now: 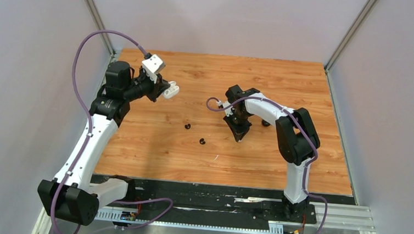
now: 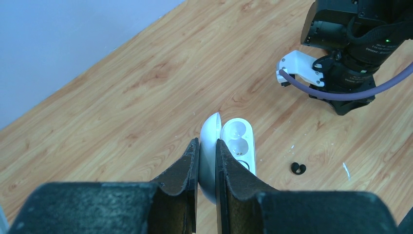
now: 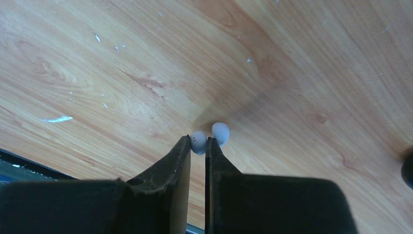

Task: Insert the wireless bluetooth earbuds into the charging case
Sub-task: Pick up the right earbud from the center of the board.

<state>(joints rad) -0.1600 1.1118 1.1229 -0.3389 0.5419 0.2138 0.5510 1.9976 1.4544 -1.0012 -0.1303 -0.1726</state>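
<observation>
My left gripper [image 1: 165, 90] is shut on the raised lid [image 2: 209, 141] of an open white charging case [image 2: 239, 141] and holds it above the table at the back left. Both of the case's wells show empty. My right gripper [image 3: 197, 140] is shut on one white earbud [image 3: 198, 144] at its fingertips, low over the table. The earbud's other end is right beside the fingertips. Two black earbuds [image 1: 187, 126] [image 1: 202, 141] lie on the wood mid-table; one shows in the left wrist view [image 2: 298, 168]. The white earbud is barely visible in the top view.
The wooden table [image 1: 153, 146] is walled on three sides. A dark object [image 1: 265, 121] sits behind the right arm and shows at the right wrist view's edge [image 3: 408, 168]. The right arm [image 2: 350, 53] fills the left wrist view's upper right.
</observation>
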